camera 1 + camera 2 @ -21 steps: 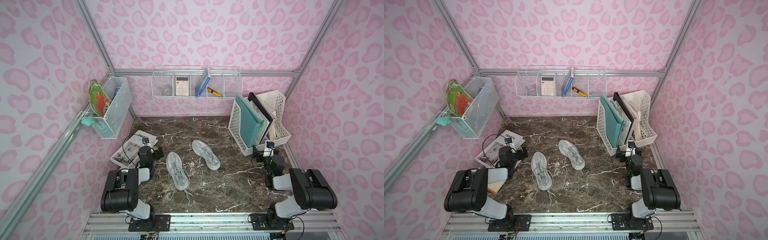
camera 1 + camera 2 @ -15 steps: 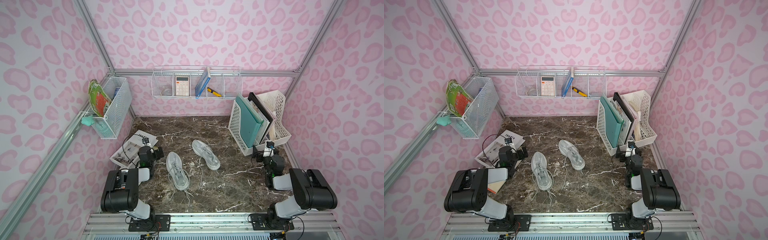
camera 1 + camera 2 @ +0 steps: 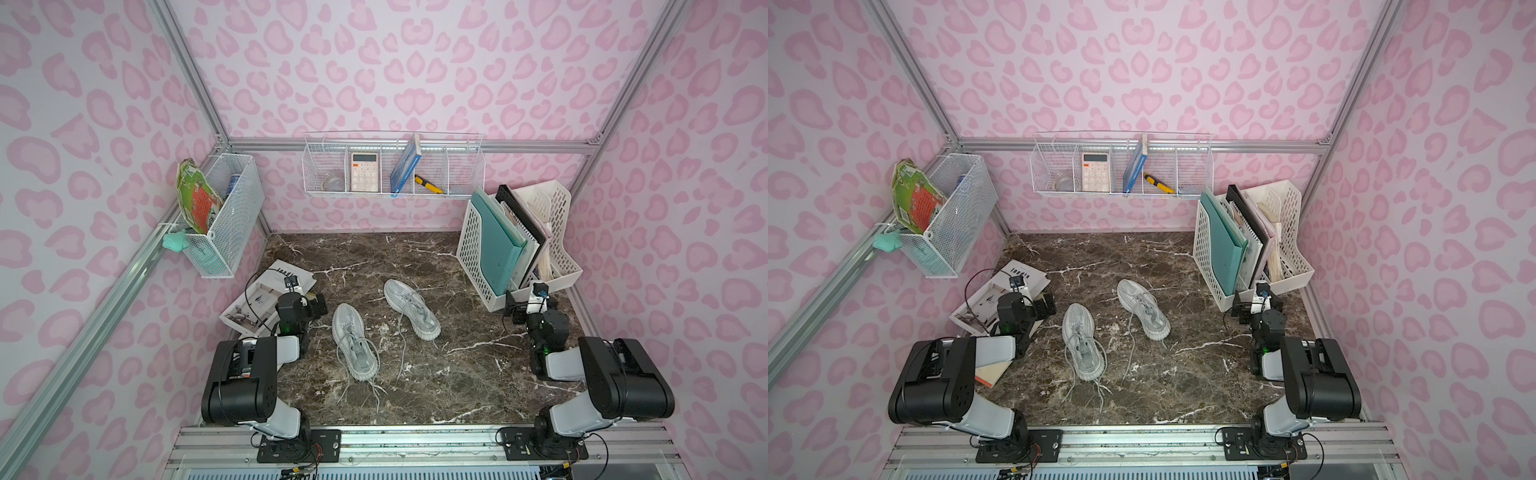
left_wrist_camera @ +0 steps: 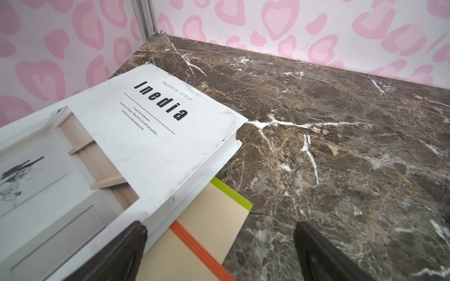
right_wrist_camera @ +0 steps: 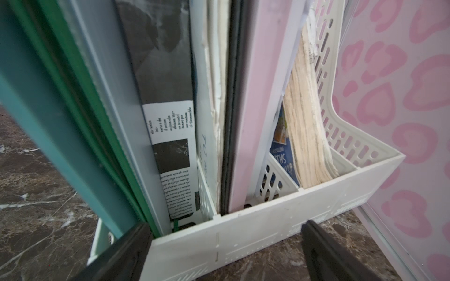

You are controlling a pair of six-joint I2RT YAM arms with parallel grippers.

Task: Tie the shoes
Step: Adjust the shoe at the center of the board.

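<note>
Out in the middle of the marble table lie the nearer shoe and the farther shoe, close together but not touching. Their laces are untied and trail loose over the stone, well apart from both arms. On the back wall hangs a wire shelf split into compartments. One end holds something clear and round that I cannot make out. Next comes a calculator, then a blue book leaning upright, then a yellow cutter lying flat. On the left wall a mesh basket holds a green and orange packet that sticks up above its rim. At the right back corner stands a white file rack stuffed with upright things. Among them are a teal folder, a black binder, a pink folder and a wad of yellowed papers. The right claw hangs just in front of the rack's low front wall, fingers spread wide with nothing between them. The left claw is just as wide and empty. It hovers over the edge of a white magazine that lies on top of a cream notebook with an orange stripe.
</note>
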